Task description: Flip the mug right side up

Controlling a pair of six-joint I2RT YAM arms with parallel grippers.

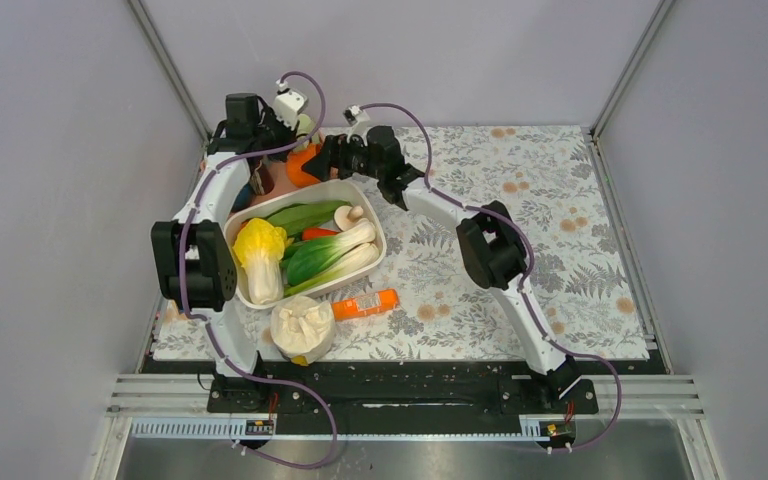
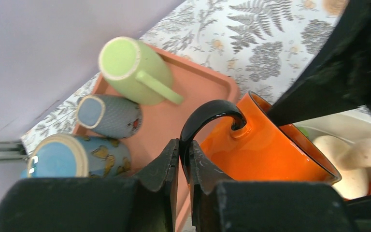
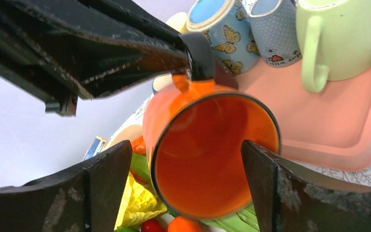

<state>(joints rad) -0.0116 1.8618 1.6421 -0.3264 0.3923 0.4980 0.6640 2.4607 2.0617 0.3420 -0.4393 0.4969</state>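
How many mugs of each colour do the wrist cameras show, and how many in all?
green mug: 1
grey dotted mug: 1
blue butterfly mug: 1
orange mug: 1
dark brown mug: 1
Total: at least 5

Left arm [image 1: 203, 205] and right arm [image 1: 465, 215] extended toward far left, left gripper [image 2: 183, 151] pinched shut, right gripper [image 3: 186, 151] spread wide

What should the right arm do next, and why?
Probably close the right gripper on the glossy orange mug: its open fingers bracket the mug's mouth, while the left gripper pinches only the black handle, leaving the mug tipped sideways.
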